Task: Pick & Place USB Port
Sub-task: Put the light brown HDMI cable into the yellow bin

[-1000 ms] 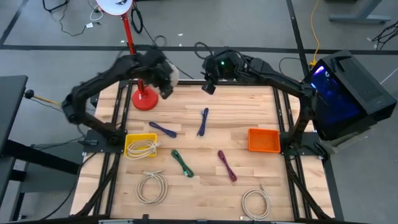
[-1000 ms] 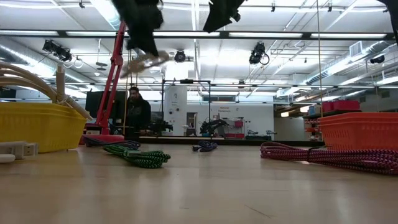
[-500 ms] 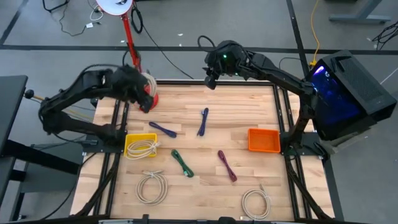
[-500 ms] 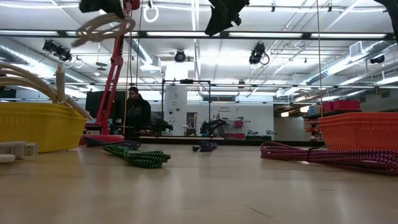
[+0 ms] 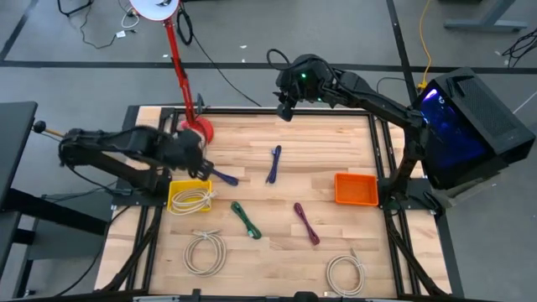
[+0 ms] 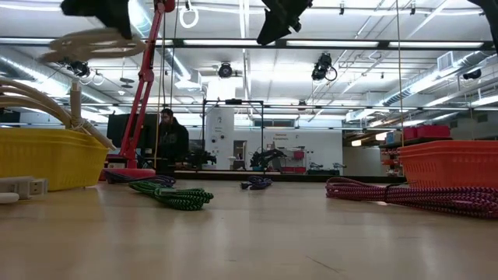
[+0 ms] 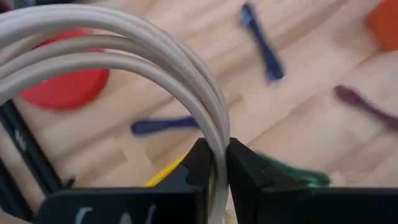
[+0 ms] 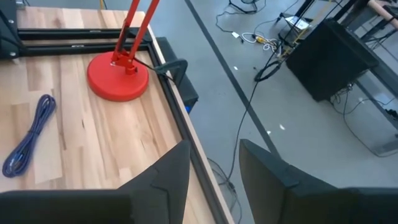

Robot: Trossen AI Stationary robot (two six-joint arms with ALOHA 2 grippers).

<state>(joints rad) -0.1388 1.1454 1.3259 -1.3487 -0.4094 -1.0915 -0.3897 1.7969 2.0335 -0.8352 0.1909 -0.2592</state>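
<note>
My left gripper (image 5: 191, 153) hangs over the table's left side, just beyond the yellow basket (image 5: 174, 190), shut on a coiled beige cable (image 6: 93, 45). The left wrist view shows the coil's strands (image 7: 124, 56) arching away from the fingers. The yellow basket holds another pale coil (image 5: 192, 200). My right gripper (image 5: 284, 106) waits high over the table's far edge, open, with nothing between its fingers (image 8: 174, 174). My left gripper pinches a bundle of several strands of the coil (image 7: 215, 134) between its two fingers (image 7: 198, 167). The fingers slant downward and lie across the strands. The coil is lifted clear of the table and lies nearly level in the low view.
A red lamp base (image 5: 195, 130) stands at the far left. Dark blue (image 5: 220, 174), blue (image 5: 274, 164), green (image 5: 246, 220) and purple (image 5: 306, 223) cable bundles lie mid-table. Two pale coils (image 5: 205, 252), (image 5: 346, 273) lie near the front edge. An orange basket (image 5: 356, 189) sits right.
My left gripper has swung from the far edge beside the lamp toward the table's left and near side, ending by the yellow basket, rolling its wrist on the way. The beige coil has travelled with it, held clear of the table. My right gripper has kept still.
</note>
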